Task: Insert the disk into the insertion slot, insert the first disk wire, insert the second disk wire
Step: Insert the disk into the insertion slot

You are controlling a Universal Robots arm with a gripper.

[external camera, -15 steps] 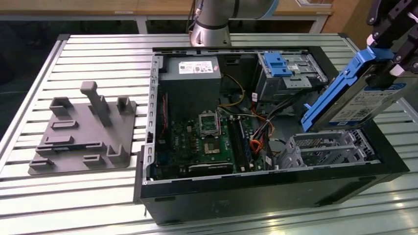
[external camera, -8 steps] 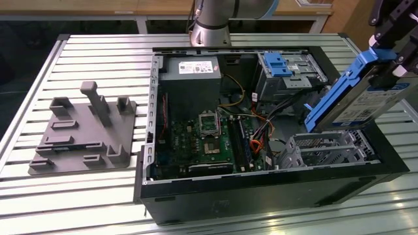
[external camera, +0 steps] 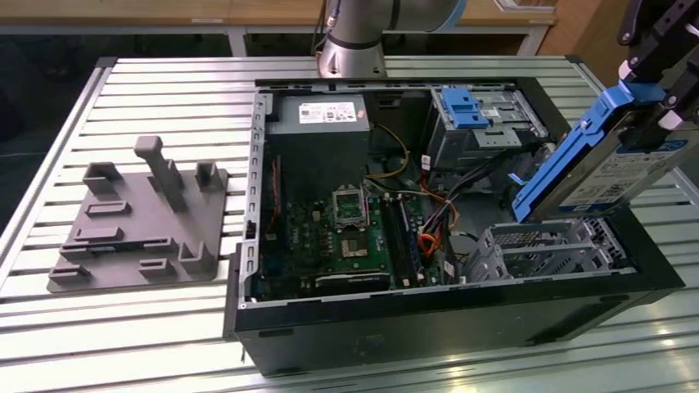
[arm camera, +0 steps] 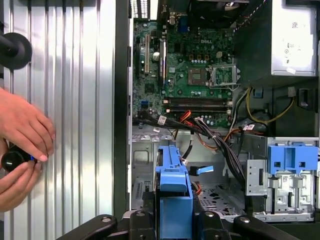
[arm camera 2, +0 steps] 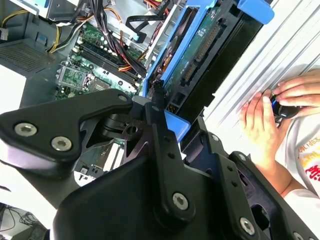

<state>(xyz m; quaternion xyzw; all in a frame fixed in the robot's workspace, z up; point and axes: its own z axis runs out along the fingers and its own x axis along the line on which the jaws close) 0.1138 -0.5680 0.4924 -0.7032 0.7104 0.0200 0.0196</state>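
Gripper (external camera: 653, 115): fingers clamped on the disk's (external camera: 598, 168) upper end, at the exterior view's right.
Disk: airborne, tilted, long axis sloping downward.
Insertion slot (external camera: 546, 254): just beneath the disk's lower end, not yet entered.

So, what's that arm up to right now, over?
Status: gripper shut on the disk. Disk tilted above the insertion slot, not yet in. Wires bunched beside slot; a person's hand outside the case.
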